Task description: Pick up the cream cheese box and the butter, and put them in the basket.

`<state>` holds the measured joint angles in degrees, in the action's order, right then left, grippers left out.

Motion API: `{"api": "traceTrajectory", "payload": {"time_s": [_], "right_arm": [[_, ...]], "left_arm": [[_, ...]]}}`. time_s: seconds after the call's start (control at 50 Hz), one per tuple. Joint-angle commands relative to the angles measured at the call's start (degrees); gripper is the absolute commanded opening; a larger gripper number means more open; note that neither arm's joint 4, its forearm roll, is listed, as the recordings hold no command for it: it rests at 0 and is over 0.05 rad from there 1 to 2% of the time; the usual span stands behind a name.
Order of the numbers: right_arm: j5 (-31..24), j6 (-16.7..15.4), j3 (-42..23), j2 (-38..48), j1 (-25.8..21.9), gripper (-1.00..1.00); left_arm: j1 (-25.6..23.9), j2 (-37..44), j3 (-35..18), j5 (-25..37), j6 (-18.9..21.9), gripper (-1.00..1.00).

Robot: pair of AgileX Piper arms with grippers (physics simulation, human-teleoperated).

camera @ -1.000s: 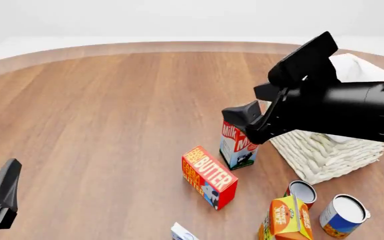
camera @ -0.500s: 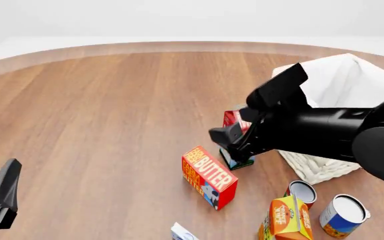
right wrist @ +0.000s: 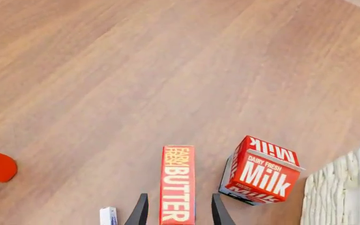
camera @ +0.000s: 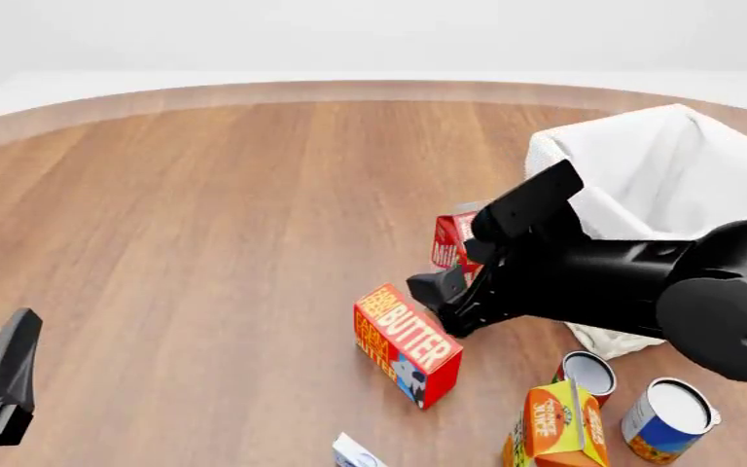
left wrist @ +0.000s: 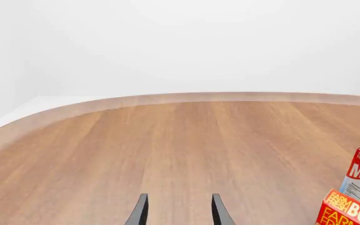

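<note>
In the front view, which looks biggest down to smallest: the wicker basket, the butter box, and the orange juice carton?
1. Basket, clearly the largest, though the arm hides part of it.
2 and 3. Butter and orange juice carton look about alike; the carton is cut off by the picture's edge and nearer the camera, so I won't rank them.

The butter (camera: pixel 408 342), a red-orange box with yellow lettering and a blue end, lay flat and angled on the worktop. The cream cheese box (camera: pixel 354 453), white with blue markings, was only partly in view at the near edge. The basket (camera: pixel 659 185), white wicker with a cloth liner, sat to the right.
</note>
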<state>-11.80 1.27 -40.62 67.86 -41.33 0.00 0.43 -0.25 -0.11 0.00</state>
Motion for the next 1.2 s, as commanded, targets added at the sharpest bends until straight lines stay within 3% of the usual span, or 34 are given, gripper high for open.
{"api": "traceTrajectory", "payload": {"time_s": [0.02, 0.38, 0.7, 1.2], "right_arm": [[1.93, 0.8, 1.15, 2.93, -0.24, 1.0], [0.2, 1.74, -1.79, 8.54, -1.74, 1.0], [-1.09, -0.4, -4.54, 11.94, -1.34, 1.0], [2.57, 2.06, -1.03, 13.77, -1.84, 1.0]], "left_arm": [[0.0, 0.0, 0.0, 0.0, 0.0, 1.0], [0.0, 0.0, 0.0, 0.0, 0.0, 1.0], [0.0, 0.0, 0.0, 0.0, 0.0, 1.0], [0.0, 0.0, 0.0, 0.0, 0.0, 1.0]]}}
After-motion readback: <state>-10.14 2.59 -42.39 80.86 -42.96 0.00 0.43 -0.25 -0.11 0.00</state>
